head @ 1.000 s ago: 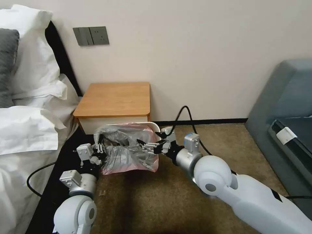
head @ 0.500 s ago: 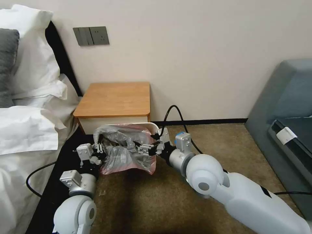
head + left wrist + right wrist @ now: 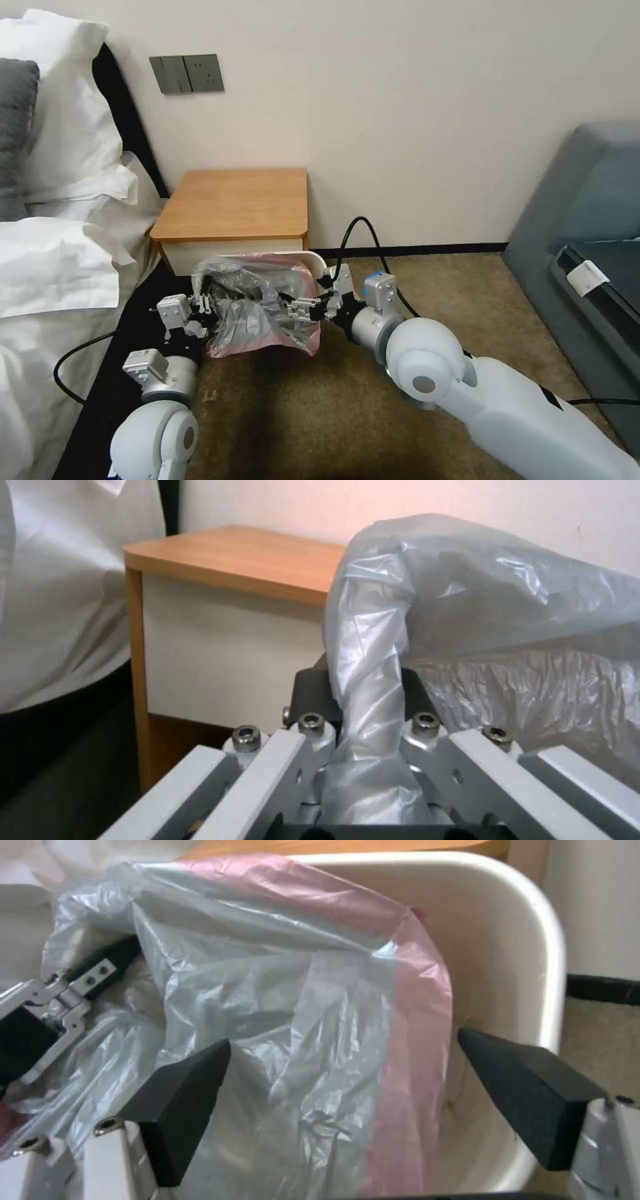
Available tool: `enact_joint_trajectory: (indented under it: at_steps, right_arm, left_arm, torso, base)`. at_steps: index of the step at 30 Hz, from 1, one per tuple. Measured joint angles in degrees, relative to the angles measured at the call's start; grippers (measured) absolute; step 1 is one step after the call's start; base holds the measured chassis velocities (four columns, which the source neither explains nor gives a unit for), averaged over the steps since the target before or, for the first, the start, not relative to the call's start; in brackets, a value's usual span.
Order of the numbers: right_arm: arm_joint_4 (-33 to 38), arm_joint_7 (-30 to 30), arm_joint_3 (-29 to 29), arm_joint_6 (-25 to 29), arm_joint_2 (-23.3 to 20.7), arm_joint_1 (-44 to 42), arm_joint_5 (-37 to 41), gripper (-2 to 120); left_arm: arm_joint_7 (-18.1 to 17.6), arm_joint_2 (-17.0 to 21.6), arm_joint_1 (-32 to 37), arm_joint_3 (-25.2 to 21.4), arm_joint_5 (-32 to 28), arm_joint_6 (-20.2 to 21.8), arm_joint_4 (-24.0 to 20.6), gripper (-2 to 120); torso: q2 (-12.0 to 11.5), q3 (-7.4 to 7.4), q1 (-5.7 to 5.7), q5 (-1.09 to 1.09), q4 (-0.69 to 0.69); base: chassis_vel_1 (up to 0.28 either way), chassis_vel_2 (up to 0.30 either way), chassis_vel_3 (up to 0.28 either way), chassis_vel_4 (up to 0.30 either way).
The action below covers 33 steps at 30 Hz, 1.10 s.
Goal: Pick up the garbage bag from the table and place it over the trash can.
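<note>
The left gripper (image 3: 370, 760) is pinching a twisted fold of the garbage bag (image 3: 257, 307), anchoring its left side at the trash can (image 3: 313, 257). The right gripper (image 3: 347, 1095) is standing spread apart around the bag's pink edge, likely to reseat it. The bag is draping over the can, just near of the table (image 3: 233, 203).

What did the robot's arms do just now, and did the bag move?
The right tool, open, slid toward the robot's left along the crinkly grey-pink plastic garbage bag, drawing that edge inward over the cream-white plastic trash can. The left tool stayed shut on the bag. The orange-brown wooden table is unchanged.
</note>
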Motion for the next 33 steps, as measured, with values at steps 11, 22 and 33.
enact_joint_trajectory:
  at_steps: [11,22,33]
  right_arm:
    - [-1.5,-3.1,0.5,1.4,0.7,-0.1,-1.7,58]
    - [-1.7,-5.1,0.9,2.6,0.3,-0.5,-4.0,21]
    - [-2.2,-6.2,1.2,4.0,0.2,-0.3,-5.8,0]
  left_arm:
    - [-0.1,-0.1,-0.1,0.0,-0.1,0.0,0.0,7]
    - [-0.1,-0.1,-0.2,0.0,-0.2,0.0,0.1,7]
    - [-0.1,-0.2,-0.3,0.0,-0.2,0.0,0.5,7]
  torso:
    - [0.0,0.00,0.00,0.00,0.00]
    - [0.0,0.00,0.00,0.00,0.00]
    - [0.0,0.00,0.00,0.00,0.00]
  base:
    - [0.000,0.000,0.000,0.000]
    - [0.000,0.000,0.000,0.000]
    - [0.000,0.000,0.000,0.000]
